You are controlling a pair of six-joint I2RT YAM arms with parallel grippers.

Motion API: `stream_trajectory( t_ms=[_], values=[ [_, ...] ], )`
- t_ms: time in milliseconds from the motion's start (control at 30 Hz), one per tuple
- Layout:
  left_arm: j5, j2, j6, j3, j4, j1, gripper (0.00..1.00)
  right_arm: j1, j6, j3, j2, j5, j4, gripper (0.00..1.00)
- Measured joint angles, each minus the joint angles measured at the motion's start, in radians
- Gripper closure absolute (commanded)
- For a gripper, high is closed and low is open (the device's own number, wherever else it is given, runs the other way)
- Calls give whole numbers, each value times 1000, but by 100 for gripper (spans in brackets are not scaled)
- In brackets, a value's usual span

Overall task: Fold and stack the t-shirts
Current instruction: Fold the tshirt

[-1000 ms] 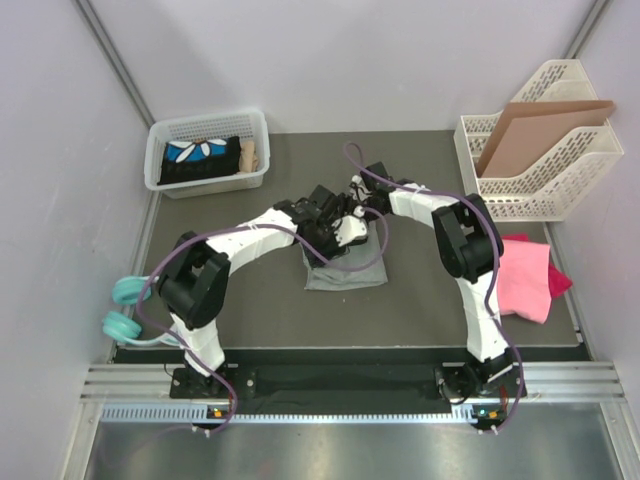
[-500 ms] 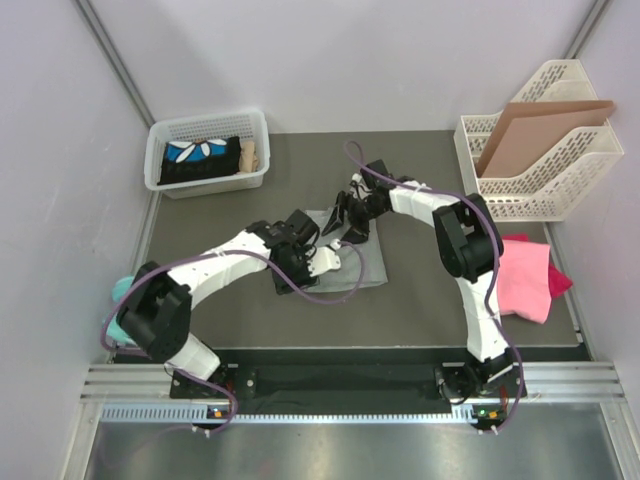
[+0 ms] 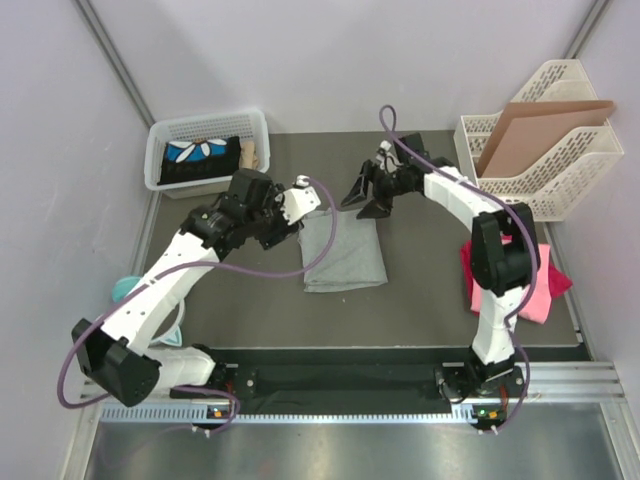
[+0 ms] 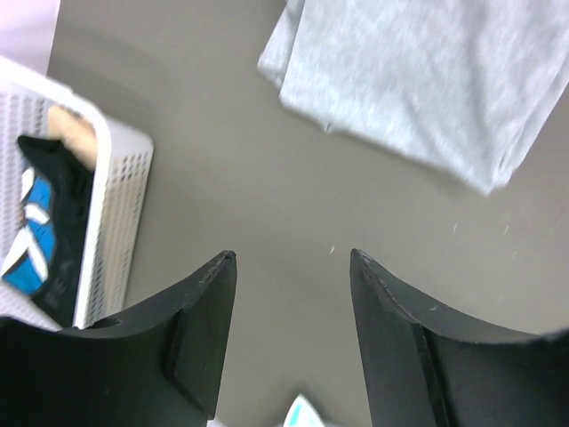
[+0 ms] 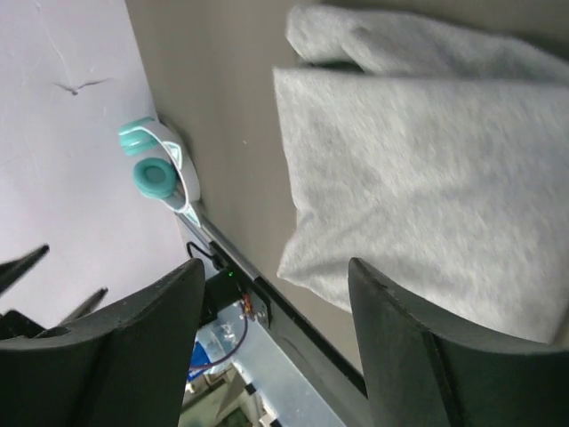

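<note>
A heather grey t-shirt lies folded flat at the middle of the table, also in the left wrist view and the right wrist view. My left gripper hovers left of it, toward the basket, open and empty over bare table. My right gripper hangs open and empty well above the shirt's far edge. The pink and magenta t-shirts lie in a heap at the right edge, partly behind my right arm.
A white basket holding a black cloth with a blue flower print stands at the back left, and shows again. A white file tray with a brown cardboard sheet stands at the back right. Teal headphones lie at the left edge.
Both grippers have come off the grey shirt. The left arm swung up and left toward the basket. The right arm drew back toward the far side. The shirt lies flat and folded.
</note>
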State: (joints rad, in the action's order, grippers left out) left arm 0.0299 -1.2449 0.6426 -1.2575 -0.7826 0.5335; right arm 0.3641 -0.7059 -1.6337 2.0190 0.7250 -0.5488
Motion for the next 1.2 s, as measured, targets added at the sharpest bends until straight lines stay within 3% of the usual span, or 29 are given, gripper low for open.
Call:
stream_trajectory(
  t_ms=[267,433,567,767,1200],
  values=[
    [20,-185,-75,2,209,4,43,10,6,394,-123,-47,72,37],
    [26,-431,-121,-119,297,0,45,23,-13,605,-247,-100,75,40],
    [47,-609,-166,-256,333,-4,46,25,-34,639,-332,-131,103,41],
    [61,-766,-196,-361,342,-14,46,41,-51,646,-333,-161,143,43],
    [72,-865,-204,-370,341,-48,46,98,-66,710,-307,-256,141,46]
  ],
)
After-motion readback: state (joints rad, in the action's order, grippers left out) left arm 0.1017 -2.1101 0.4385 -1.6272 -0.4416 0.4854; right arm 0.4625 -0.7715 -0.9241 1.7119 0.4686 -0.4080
